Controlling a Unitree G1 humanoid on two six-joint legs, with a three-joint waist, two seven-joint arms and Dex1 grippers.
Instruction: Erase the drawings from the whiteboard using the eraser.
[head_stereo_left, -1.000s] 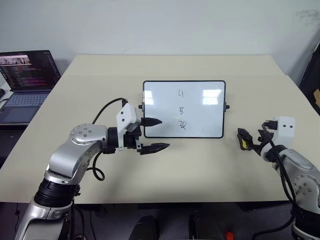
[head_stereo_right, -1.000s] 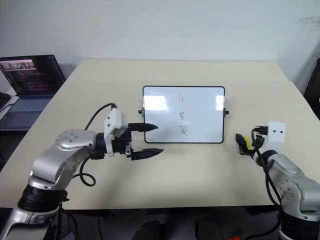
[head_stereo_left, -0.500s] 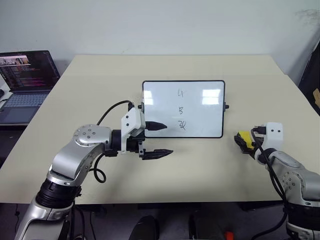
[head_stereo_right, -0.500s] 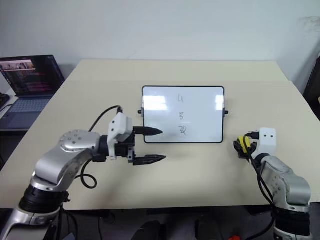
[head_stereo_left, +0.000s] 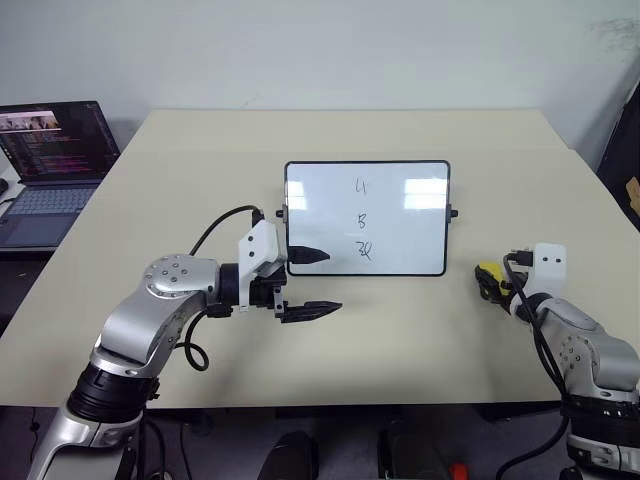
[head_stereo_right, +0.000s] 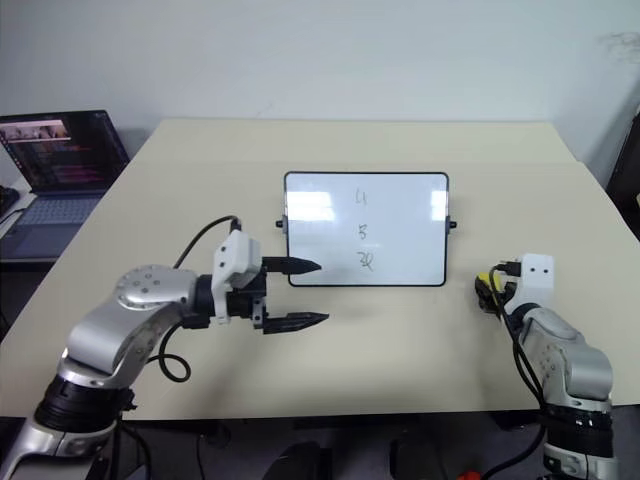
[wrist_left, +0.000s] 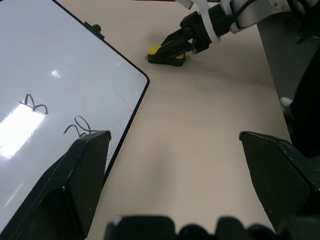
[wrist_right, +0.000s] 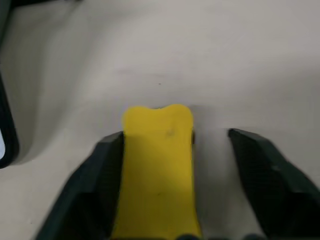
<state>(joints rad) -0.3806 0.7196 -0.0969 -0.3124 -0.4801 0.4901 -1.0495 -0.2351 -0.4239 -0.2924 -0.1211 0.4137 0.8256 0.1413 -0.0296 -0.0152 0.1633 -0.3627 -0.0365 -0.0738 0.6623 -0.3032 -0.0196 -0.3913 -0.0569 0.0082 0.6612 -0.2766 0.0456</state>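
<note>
Eraser (wrist_right: 157, 170) between right tool (wrist_right: 175, 150) fingers, seemingly ungripped; left tool (head_stereo_left: 312, 283) wide.

Three small dark handwritten marks, the drawings (head_stereo_left: 362, 217), stand in a column on the whiteboard (head_stereo_left: 400, 190). The far one looks like "4", the middle like "B" or "3", the near one is an unreadable scribble. Text on the laptop screen (head_stereo_left: 58, 138), far left, is too small to read.

surface: wide beige matte table (head_stereo_left: 400, 330) | on it: glossy white black-framed rectangular whiteboard (head_stereo_left: 400, 225), centre | small bright-yellow oblong eraser (head_stereo_left: 489, 270), near right edge
</note>
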